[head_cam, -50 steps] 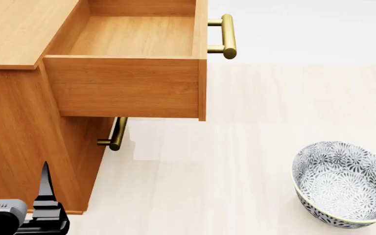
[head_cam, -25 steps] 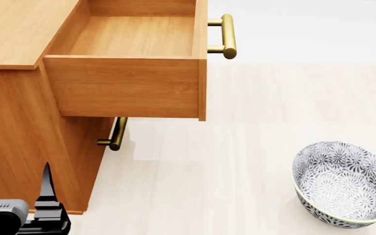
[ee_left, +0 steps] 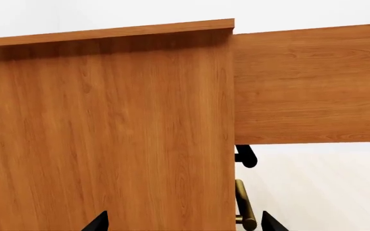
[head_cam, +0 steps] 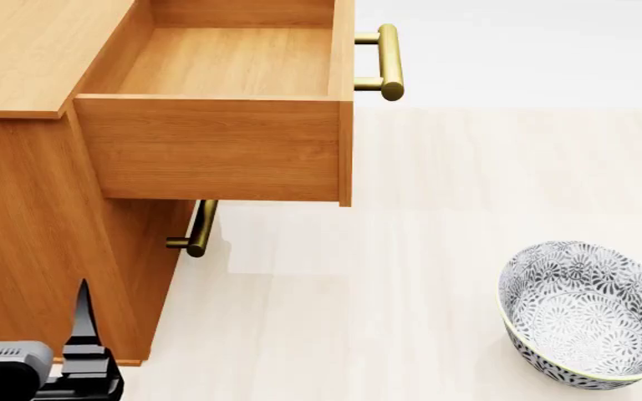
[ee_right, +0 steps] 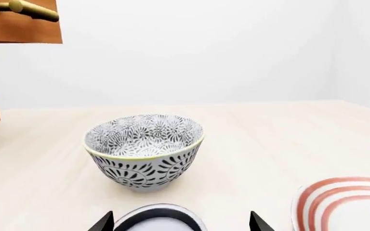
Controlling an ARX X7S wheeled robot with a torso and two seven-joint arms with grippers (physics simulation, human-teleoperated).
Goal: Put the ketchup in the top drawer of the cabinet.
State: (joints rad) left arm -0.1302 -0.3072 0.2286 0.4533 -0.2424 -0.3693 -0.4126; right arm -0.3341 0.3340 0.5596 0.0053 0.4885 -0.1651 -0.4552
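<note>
Two grippers: my left gripper [ee_left: 179,224] has its fingers spread, empty, beside the orange-brown wooden cabinet [head_cam: 20,251]; my right gripper [ee_right: 180,222] is also spread, holding nothing.
Top drawer: shallow wooden top drawer [head_cam: 226,63] is pulled out, empty.
Ketchup: not clearly visible in any view.
Risk: right fingers could hit the grey-patterned ceramic bowl [ee_right: 144,150] while searching.

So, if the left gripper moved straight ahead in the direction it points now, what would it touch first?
Most likely the cabinet: its wooden side panel fills the left wrist view just ahead of the left gripper. The lower handle lies near the line's edge, so depth there is uncertain.
</note>
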